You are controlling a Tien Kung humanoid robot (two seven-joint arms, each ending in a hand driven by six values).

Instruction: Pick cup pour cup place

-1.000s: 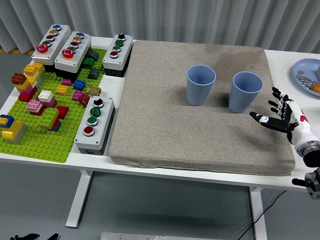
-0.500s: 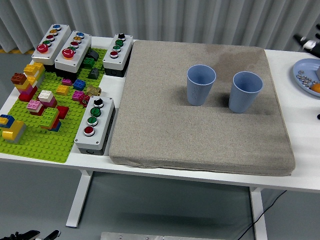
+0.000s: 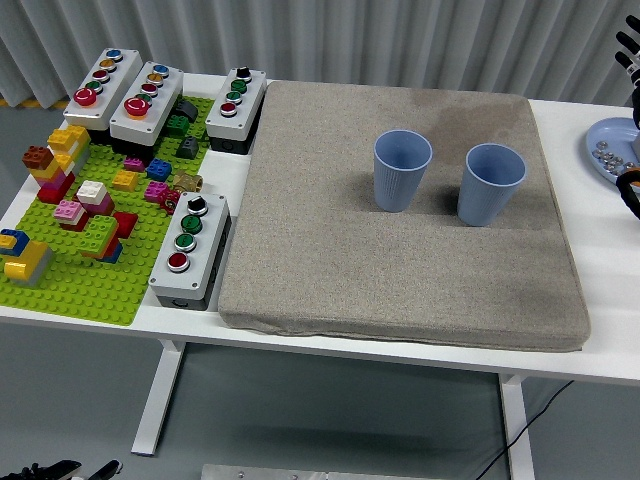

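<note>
Only the black fingertips of the right hand showed at the picture's far right edge; its opening could not be told. Two light blue ribbed cups stood upright and apart on the grey mat, well left of and below the hand: the right cup nearer it, the left cup beyond. Neither was touched.

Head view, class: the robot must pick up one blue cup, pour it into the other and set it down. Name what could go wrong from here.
1. The two blue cups, left cup and right cup, stand close together on the soft grey mat; reaching for one may tip the other.
2. The right hand sits at the picture's far right edge, above the blue plate; coming back in, it could knock the plate.
3. Pouring off-centre would spill onto the mat.
</note>
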